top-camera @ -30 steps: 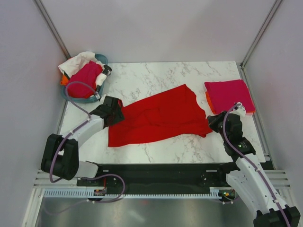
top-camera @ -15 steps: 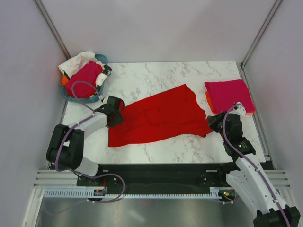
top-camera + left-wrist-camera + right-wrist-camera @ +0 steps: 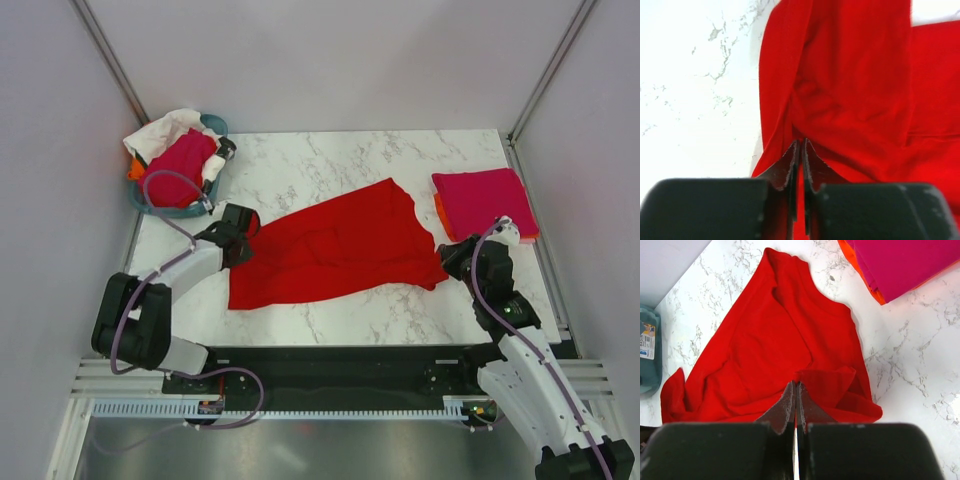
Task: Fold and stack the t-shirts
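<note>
I see the spread t-shirt (image 3: 335,250) lying mid-table (image 3: 330,160), between my grippers: left gripper (image 3: 243,245) at its left edge, right gripper (image 3: 447,262) at its right corner. Behind the right one sits the folded stack (image 3: 485,200) — the tub (image 3: 165,210), heaped t-shirts (image 3: 180,160) in it, stands far left.

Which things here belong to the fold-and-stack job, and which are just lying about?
Job:
- red t-shirt, spread out mid-table
- folded magenta t-shirt, lying on a folded orange t-shirt, right
- crumpled magenta t-shirt and white t-shirt, heaped in the tub

Just lying about:
- teal tub, far left
- marble table
</note>
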{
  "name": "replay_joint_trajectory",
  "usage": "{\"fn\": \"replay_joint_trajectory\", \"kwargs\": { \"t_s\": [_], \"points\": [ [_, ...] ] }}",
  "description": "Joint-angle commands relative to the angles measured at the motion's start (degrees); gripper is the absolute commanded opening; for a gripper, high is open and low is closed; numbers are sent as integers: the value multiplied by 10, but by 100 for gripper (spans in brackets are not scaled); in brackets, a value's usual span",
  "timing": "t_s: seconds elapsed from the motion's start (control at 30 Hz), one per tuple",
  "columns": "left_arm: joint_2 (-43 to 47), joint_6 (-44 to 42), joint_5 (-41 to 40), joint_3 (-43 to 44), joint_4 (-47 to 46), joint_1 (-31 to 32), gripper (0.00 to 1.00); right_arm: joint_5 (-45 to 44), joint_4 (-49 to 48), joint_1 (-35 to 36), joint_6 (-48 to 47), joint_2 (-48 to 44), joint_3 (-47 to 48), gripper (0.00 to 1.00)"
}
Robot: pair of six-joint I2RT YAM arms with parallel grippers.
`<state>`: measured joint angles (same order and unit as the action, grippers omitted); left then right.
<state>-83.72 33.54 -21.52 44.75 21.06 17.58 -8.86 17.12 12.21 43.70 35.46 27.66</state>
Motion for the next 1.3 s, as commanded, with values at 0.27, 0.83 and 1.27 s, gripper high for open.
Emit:
{"fn": "replay_joint_trajectory", "kwargs": {
  "t_s": [0.27, 0.83, 1.27],
  "points": [
    [138, 11, 0, -19, 5, 0, 2, -18, -18, -1, -16, 23, 49, 0],
    [267, 74, 82, -92, 11, -4, 2, -38, -21, -1, -17, 0, 10, 0],
    [151, 86, 137, 106, 10, -26, 2, 86, -101, -1, -45, 289, 282, 0]
  ]
}}
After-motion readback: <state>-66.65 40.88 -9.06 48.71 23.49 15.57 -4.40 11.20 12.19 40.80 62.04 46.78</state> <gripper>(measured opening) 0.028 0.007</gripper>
